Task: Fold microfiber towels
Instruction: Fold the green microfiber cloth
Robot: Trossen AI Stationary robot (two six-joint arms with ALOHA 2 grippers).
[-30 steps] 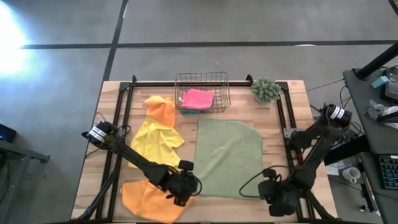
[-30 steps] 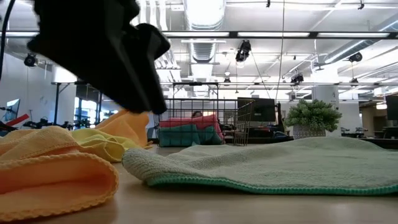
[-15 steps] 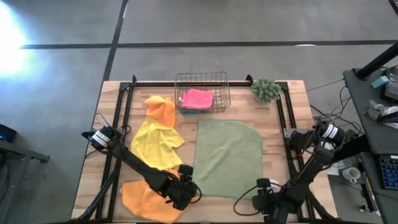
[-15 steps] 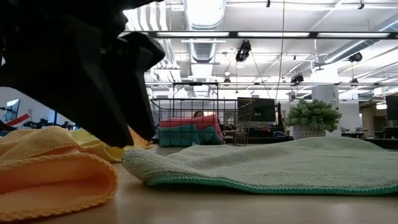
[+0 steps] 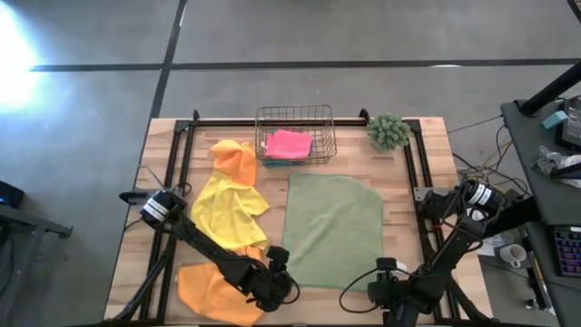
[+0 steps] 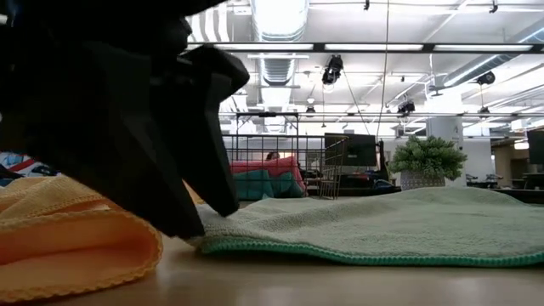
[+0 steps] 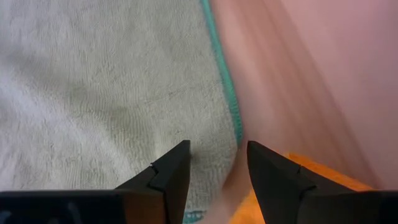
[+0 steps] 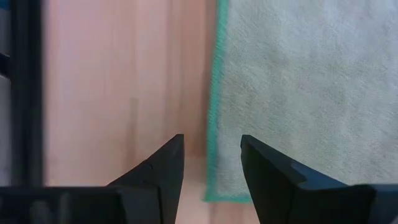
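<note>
we have the olive green towel (image 5: 332,229) spread flat in the middle of the table (image 5: 413,177), its teal-stitched edge facing us, and both arms sit low at its near corners. our left gripper (image 7: 212,163) stands with its fingers apart and empty, straddling the near left corner right where the hem meets bare wood. our right gripper (image 8: 210,158) does the same at the near right corner, fingers apart, nothing between them, hem running up between the tips.

the other cloths wait off to the side: an orange towel (image 5: 207,291) lies bunched just beside the left gripper, a yellow towel (image 5: 224,209) and a second orange towel (image 5: 237,162) are piled farther back, and the pink towel (image 5: 288,143) sits on a teal one in the wire basket (image 5: 295,113). a small plant (image 5: 388,131) stands at the far corner.

our worries, as we judge it: each gripper sits right on the hem, so a pinch could close on wood and miss the cloth. if only one corner is caught, the lift would drag the towel askew and the fold would come out crooked. on the left, the near orange towel is close enough that we might snag it along with the green corner.
</note>
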